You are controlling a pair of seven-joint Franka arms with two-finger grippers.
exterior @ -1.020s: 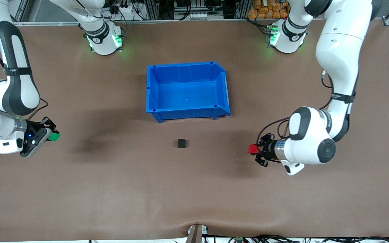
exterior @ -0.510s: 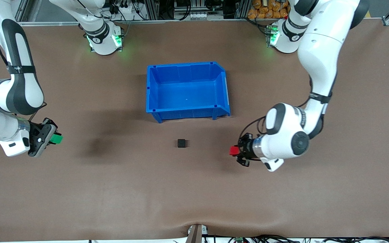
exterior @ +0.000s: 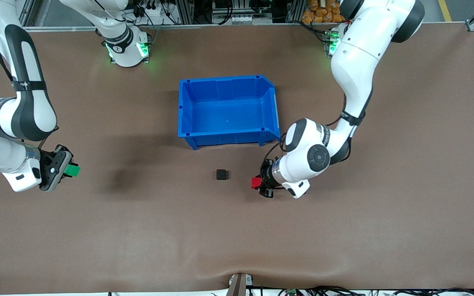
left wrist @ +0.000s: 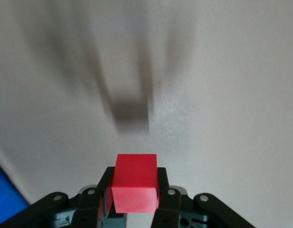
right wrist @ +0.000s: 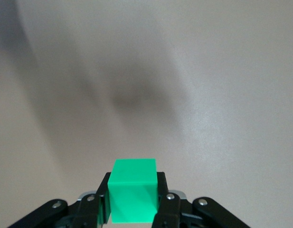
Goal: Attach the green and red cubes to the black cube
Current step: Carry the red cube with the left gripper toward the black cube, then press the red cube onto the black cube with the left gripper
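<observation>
The black cube (exterior: 221, 174) sits on the brown table, nearer the front camera than the blue bin. My left gripper (exterior: 258, 183) is shut on the red cube (exterior: 256, 182) (left wrist: 135, 183), low over the table just beside the black cube toward the left arm's end, with a gap between them. In the left wrist view the dark blur is the gripper's shadow, not the black cube. My right gripper (exterior: 69, 169) is shut on the green cube (exterior: 72, 170) (right wrist: 133, 196) over the table at the right arm's end, well apart from the black cube.
An open blue bin (exterior: 228, 129) stands at the table's middle, with nothing in it. The two arm bases stand along the edge farthest from the front camera. Bare brown tabletop (exterior: 237, 238) stretches all around the black cube.
The left gripper has carried the red cube a long way toward the black cube. The right gripper with the green cube has edged slightly toward it. The black cube has not moved.
</observation>
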